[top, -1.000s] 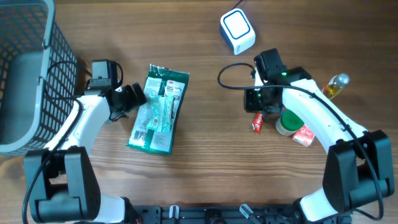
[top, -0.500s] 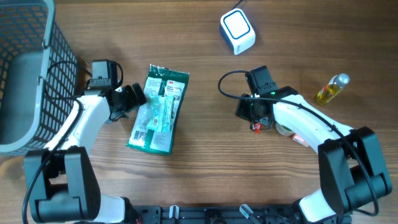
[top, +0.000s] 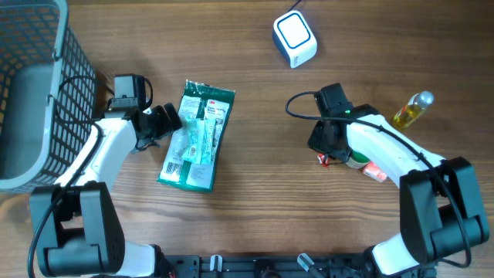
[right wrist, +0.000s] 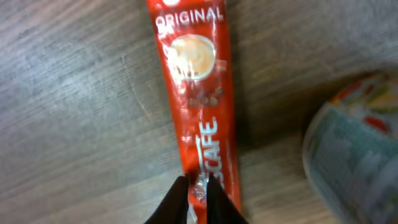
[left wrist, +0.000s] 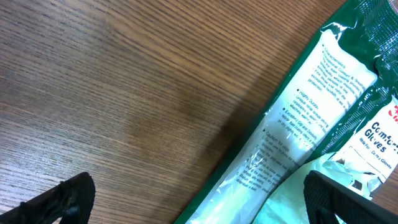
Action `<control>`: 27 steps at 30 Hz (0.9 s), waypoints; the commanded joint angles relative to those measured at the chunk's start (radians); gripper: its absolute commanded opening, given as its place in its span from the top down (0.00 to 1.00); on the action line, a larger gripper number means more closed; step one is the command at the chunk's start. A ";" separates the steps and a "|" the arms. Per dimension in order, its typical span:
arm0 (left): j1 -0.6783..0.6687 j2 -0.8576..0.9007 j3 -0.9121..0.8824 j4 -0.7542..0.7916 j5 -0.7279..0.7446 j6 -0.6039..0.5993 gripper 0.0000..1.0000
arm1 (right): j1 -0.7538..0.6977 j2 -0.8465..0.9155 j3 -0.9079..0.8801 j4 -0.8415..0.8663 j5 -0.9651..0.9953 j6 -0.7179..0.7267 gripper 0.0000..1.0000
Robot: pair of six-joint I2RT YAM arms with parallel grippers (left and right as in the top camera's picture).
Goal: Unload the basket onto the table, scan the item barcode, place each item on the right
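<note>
Right arm (top: 380, 140) has shifted rightward, fingers (right wrist: 176, 203) pinching coffee sachet (right wrist: 199, 112).

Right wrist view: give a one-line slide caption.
Right end effector pinches one end of a red coffee sachet over the wooden table, beside a tub.

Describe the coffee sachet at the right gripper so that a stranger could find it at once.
Find the white scanner, then look down the overhead view to the right gripper. Its tips pinch a slim red sachet marked ORIGINAL. It is a long flat stick, unlike the round tub beside it.

Red sachet (right wrist: 198, 93) — green packet (top: 197, 139)
</note>
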 commanded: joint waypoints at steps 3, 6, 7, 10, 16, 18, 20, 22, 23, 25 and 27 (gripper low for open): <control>0.011 0.002 -0.006 0.093 0.091 -0.010 0.00 | 0.014 0.010 0.202 0.013 -0.417 -0.217 0.81; 0.011 0.002 -0.006 0.063 0.287 -0.003 0.82 | 0.051 0.015 0.206 0.144 -0.569 -0.247 0.63; 0.011 0.002 -0.006 0.050 0.352 -0.003 0.96 | 0.064 0.019 0.206 0.167 -0.566 -0.245 0.58; 0.006 0.002 -0.006 0.008 0.420 0.003 0.76 | 0.120 0.048 0.205 0.254 -0.571 -0.217 0.55; -0.031 0.004 -0.007 -0.045 0.305 0.053 0.75 | 0.251 0.159 0.205 0.426 -0.570 -0.186 0.56; -0.057 0.012 -0.019 -0.042 0.251 0.050 0.76 | 0.285 0.181 0.205 0.477 -0.569 -0.176 0.56; -0.077 0.032 -0.026 -0.040 0.251 0.050 0.75 | 0.306 0.200 0.205 0.522 -0.565 -0.174 0.56; -0.093 0.051 -0.035 -0.026 0.251 0.050 0.73 | 0.321 0.219 0.205 0.554 -0.557 -0.174 0.56; -0.105 0.063 -0.039 -0.016 0.251 0.050 0.71 | 0.328 0.230 0.205 0.566 -0.557 -0.174 0.56; -0.124 0.081 -0.042 -0.005 0.246 0.050 0.67 | 0.346 0.261 0.205 0.594 -0.558 -0.151 0.56; -0.129 0.095 -0.042 -0.001 0.219 0.050 0.68 | 0.357 0.291 0.205 0.621 -0.558 -0.129 0.56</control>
